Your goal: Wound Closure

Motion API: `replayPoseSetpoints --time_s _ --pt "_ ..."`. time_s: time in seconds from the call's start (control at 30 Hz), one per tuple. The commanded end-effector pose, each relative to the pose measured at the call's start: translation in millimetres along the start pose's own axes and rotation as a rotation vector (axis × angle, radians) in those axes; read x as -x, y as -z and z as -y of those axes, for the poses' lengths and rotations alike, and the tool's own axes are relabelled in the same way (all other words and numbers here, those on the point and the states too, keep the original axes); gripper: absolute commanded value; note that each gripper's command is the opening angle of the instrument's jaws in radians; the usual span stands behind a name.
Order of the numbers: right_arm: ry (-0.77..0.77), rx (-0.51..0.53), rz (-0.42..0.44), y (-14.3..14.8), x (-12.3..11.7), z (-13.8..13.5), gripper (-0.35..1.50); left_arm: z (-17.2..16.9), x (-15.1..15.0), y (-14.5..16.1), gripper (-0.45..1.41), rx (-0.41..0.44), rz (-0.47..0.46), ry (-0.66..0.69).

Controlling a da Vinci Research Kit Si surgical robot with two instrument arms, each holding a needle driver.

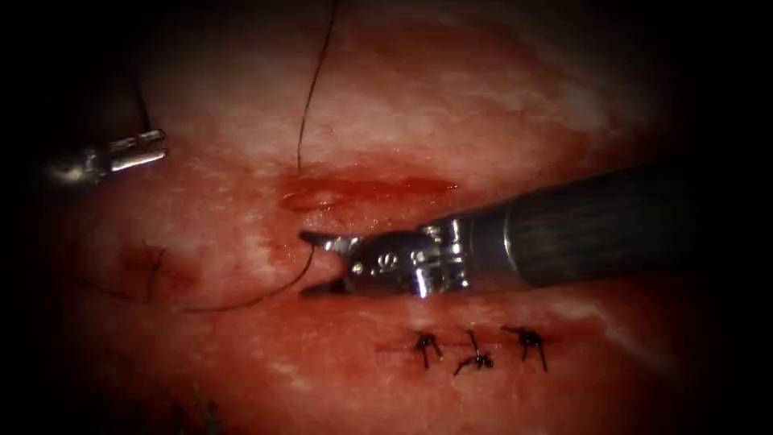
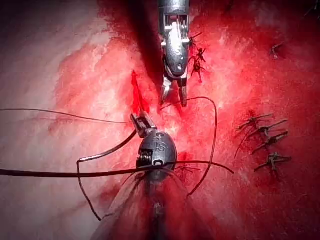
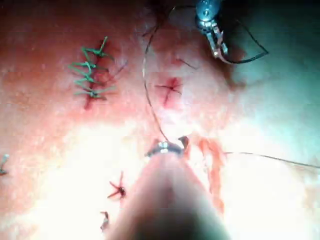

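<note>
Endoscope view: the right tool (image 1: 318, 263) lies just below the cut (image 1: 362, 191) in the tissue (image 1: 451, 105), its jaws apart with the thread (image 1: 308, 259) running between them, gripping nothing. The left tool (image 1: 153, 147) sits well apart at the left; in the left wrist view its jaws (image 2: 141, 121) are clamped on the needle (image 2: 107, 152) near one end, off the tissue. Three finished stitches (image 1: 475, 346) lie below the right tool

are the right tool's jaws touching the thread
Cannot tell. In the endoscope view the right tool has its jaws open and the thread passes between the tips, but no view shows contact or a gap plainly.
</note>
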Motion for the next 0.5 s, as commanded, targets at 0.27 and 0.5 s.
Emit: replayPoseSetpoints --time_s 0.27,0.5 --pt "0.001 -0.043 -0.039 -1.5 0.5 0.3 -0.35 -0.9 0.6 -0.3 -0.45 0.004 0.004 0.0" --pt "-0.001 -0.095 -0.058 2.8 -2.4 1.8 -0.35 -0.9 0.7 -0.2 -0.45 0.004 0.003 0.0"
